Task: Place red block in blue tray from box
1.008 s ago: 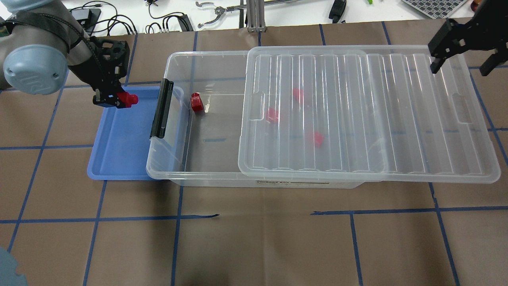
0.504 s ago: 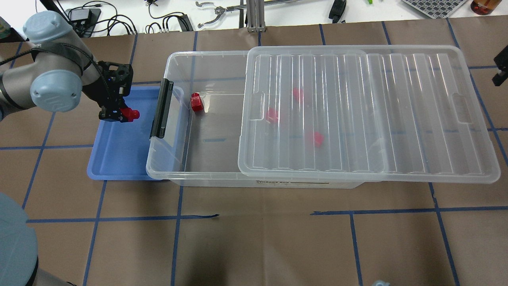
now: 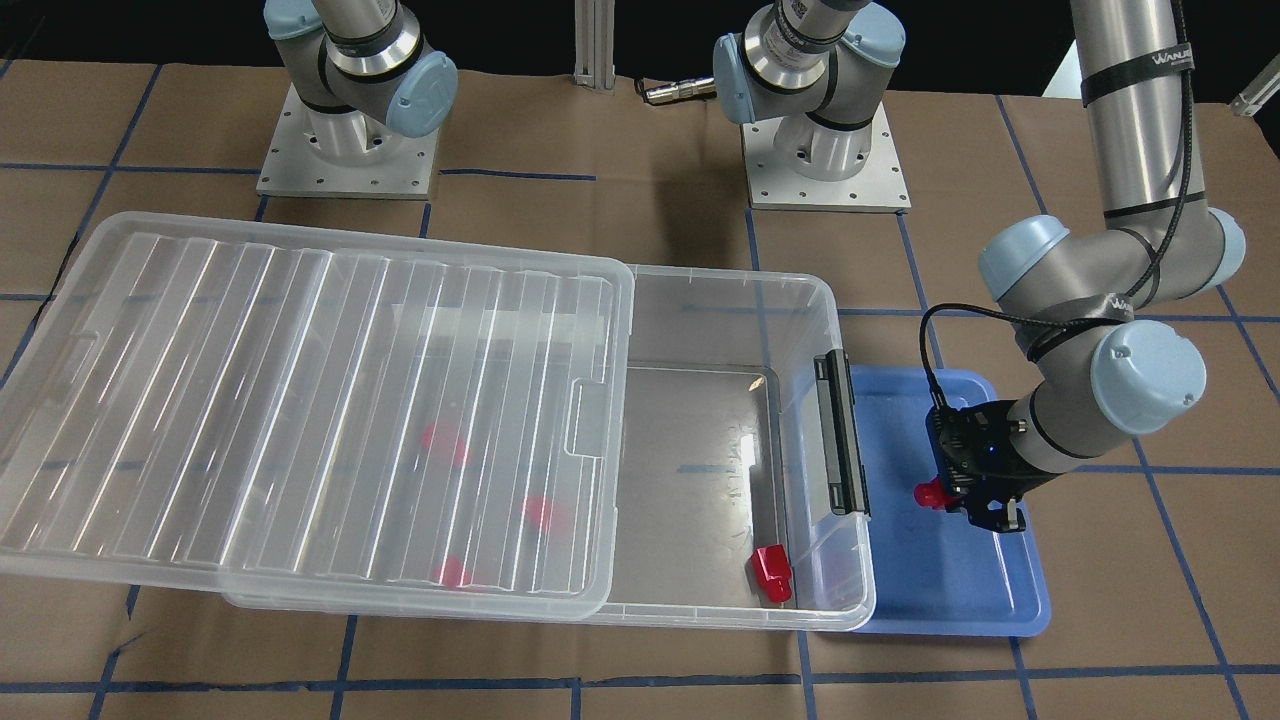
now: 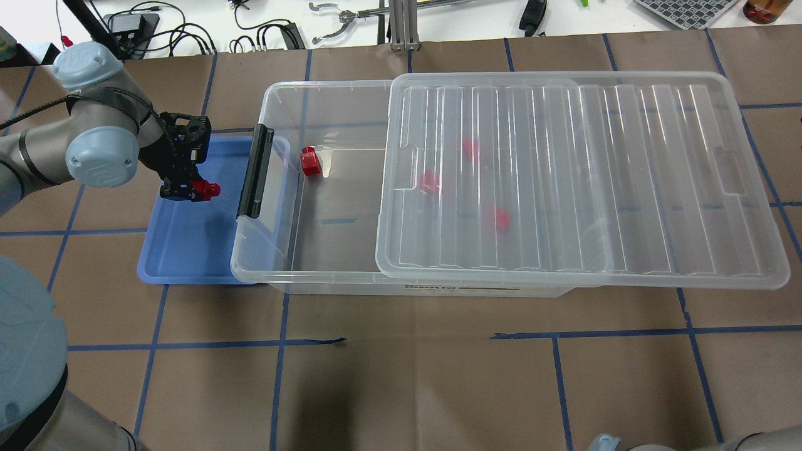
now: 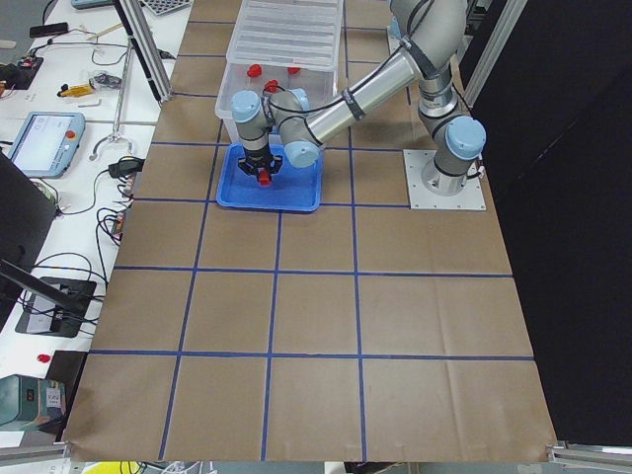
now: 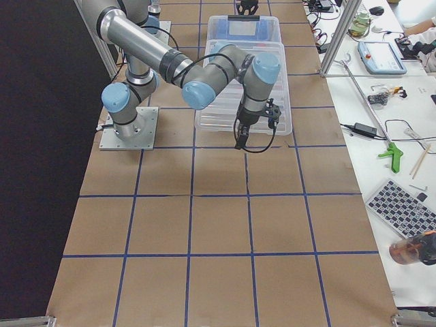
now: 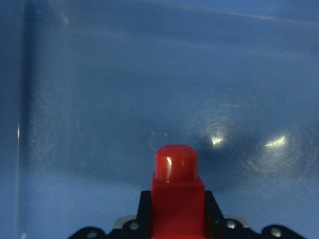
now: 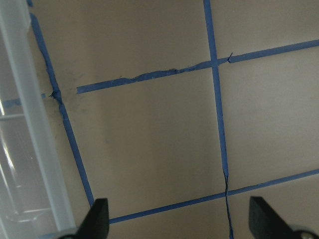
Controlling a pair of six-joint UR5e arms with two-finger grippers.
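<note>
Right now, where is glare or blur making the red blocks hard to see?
Overhead: streaky reflections on the lid wash the three blocks beneath to blurry pink; the uncovered block is crisp. Left wrist: the held block is clear, with two glare spots on the tray.

Setting: robotics laboratory. Two industrial robot arms [image 3: 1130, 150] are bolted through metal base plates [image 3: 400, 175] to a large table covered in brown paper [image 4: 413, 388]. The paper is marked into squares with blue tape [image 4: 620, 330]. An aluminium extrusion post [image 4: 401, 25] stands at the table's edge. White side benches [image 6: 409, 122] carry teach pendants [image 5: 47, 138], loose cables [image 4: 188, 31], a keyboard [image 6: 402, 208] and a reach grabber [image 4: 341, 19]. A black backdrop [image 5: 573, 247] lies behind the arms.
</note>
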